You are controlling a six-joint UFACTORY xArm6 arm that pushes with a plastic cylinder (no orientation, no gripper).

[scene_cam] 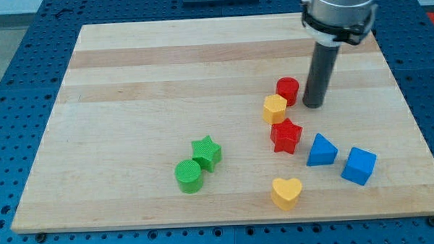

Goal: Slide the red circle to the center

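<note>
Red circle [287,89], a short upright cylinder, just left of my tip [313,104]; end effector a bare rod, nothing held.

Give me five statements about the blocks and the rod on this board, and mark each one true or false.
1. My tip stands just to the view's right of the red circle. True.
2. The red circle touches the yellow hexagon. True, as far as the view shows.
3. The green circle lies at the view's top, far from the green star. False: it sits right beside the green star, toward the view's bottom left.
4. The yellow heart is the block nearest the view's bottom. True.
5. The red star lies to the view's right of both blue blocks. False: the blue triangle and blue cube lie to its right.
</note>
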